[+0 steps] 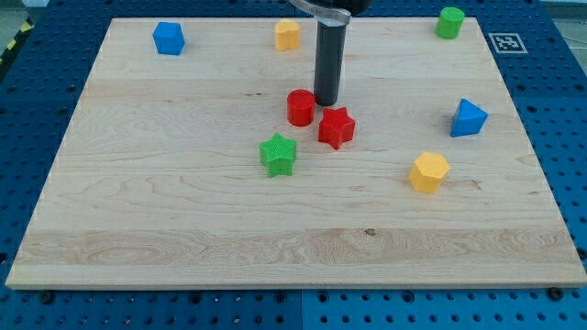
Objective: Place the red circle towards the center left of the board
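Board (183,220), pale wood, lying on a blue perforated table (569,110); contents as follows. Red circle (300,107), a short upright cylinder, stands near the board's middle, slightly toward the view's top. My tip (327,101), the lower end of a dark rod, has no jaws to open or close and has hold of nothing; it stands just beside the red circle on the view's right, touching or nearly so, I cannot tell which. Red star (337,127) sits just below the tip and close to the circle's lower right. Green star (278,154) lies below and a little left of the circle. Yellow hexagonal block (428,172) toward the lower right; blue block (468,118), roughly triangular, at the right edge; green block (449,22) at the top right; yellow block (287,35) at top centre; blue block (169,38) at top left. Handling, by my judgement: the circle looks a light, rigid plastic piece that should slide easily on smooth wood, and being round it may roll off a glancing contact. Best contact is square on its right flank, pushing toward the view's left, where the path looks free of blocks.
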Available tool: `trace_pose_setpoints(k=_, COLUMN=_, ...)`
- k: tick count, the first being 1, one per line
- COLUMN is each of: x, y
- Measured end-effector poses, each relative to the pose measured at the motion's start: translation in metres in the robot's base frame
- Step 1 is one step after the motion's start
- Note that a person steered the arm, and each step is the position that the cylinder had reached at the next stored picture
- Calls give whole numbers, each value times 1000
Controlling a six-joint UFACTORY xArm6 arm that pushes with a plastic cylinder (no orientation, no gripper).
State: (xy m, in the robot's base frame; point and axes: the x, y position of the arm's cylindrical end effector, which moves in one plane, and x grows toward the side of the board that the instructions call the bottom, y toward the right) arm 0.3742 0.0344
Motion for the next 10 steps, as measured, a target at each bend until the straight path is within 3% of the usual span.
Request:
trace_pose_setpoints(k=2, x=19, y=-26)
trace_pose_setpoints(k=4, x=34, y=-2)
trace_pose_setpoints(k=5, x=52, y=-33)
trace_pose_setpoints(k=8, x=-8, y=-95)
trace_pose_setpoints(k=10, x=9, y=-100)
